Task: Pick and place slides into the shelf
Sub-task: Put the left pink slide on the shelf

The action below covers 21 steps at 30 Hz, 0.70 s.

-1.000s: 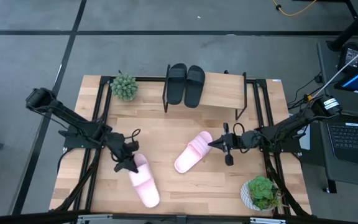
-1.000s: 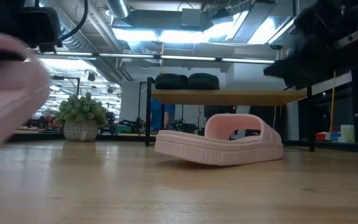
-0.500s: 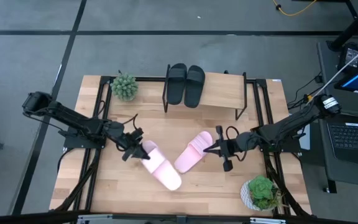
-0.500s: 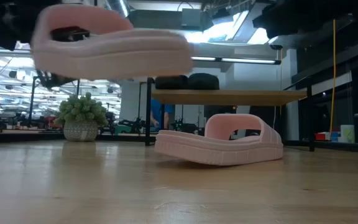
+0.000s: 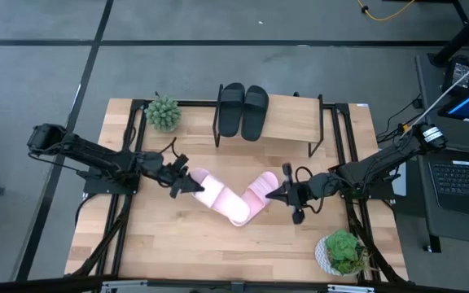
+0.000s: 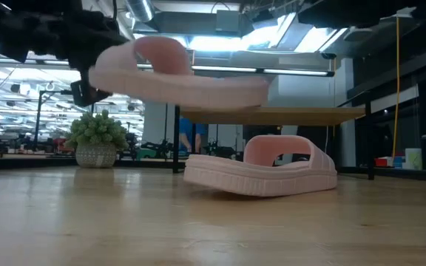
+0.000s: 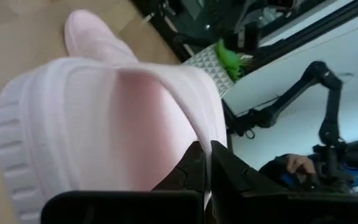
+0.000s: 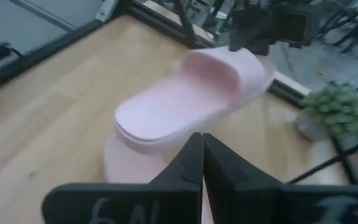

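So the big change over that last second: the left gripper [image 5: 181, 181] had a pink slide [image 5: 218, 195] down at the near-left part of the table, and by this moment it had lifted it and swung it toward the middle. Jaws were clamped tight on the toe end, and the low view showed that slide [image 6: 180, 70] up in the air, clear of the wood and roughly level with the shelf [image 6: 272, 113] top behind it.

The heel end hung right over the other pink slide [image 5: 260, 189], which hadn't moved and lay flat on the table. From above the two overlapped; the low view showed a gap between them.

The right gripper [image 5: 283, 192] had risen higher by that resting slide's toe end, fingers pinched together and holding nothing.

Both black slides [image 5: 243, 109] sat side by side on the shelf already, so I'd call it half done, with the third one on its way to the free plank beside them.
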### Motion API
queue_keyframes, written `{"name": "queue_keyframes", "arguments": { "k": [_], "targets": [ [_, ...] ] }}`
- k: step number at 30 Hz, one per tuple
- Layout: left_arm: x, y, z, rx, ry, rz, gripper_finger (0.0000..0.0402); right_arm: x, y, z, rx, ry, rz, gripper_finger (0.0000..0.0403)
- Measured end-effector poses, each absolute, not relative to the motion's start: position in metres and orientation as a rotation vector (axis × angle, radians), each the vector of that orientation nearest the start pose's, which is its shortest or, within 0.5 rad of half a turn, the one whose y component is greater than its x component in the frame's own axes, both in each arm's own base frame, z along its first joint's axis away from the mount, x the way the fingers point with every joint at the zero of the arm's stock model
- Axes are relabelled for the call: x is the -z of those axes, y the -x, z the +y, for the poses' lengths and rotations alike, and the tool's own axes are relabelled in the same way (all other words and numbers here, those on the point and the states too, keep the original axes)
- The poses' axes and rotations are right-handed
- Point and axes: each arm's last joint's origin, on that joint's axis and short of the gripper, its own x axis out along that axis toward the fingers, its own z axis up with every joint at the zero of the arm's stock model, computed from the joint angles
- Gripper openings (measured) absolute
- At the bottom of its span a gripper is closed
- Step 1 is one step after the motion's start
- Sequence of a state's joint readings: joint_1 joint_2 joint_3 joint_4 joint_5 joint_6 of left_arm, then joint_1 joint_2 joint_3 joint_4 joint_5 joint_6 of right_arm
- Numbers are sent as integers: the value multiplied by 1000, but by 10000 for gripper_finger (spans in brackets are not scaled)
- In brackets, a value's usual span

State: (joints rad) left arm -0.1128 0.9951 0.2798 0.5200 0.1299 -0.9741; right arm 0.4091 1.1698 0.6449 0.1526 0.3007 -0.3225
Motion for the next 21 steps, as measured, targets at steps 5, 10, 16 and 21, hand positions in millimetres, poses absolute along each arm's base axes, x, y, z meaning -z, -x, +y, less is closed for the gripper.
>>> {"name": "queue_keyframes", "arguments": {
  "k": [5, 10, 16, 21],
  "targets": [
    [-201, -197, -21, 119, 984, 230, 0, -244, -232, 90, -125, 527, 306, 30],
    [-218, -207, -22, 141, 986, 198, 0, -249, -234, 90, -130, 630, 242, 77],
    [-234, -228, -24, 99, 952, 287, 0, -252, -235, 90, -133, 753, 210, 133],
    [-252, -242, -22, 124, 924, 274, 0, -249, -234, 90, -149, 791, 238, 146]
  ]
}}
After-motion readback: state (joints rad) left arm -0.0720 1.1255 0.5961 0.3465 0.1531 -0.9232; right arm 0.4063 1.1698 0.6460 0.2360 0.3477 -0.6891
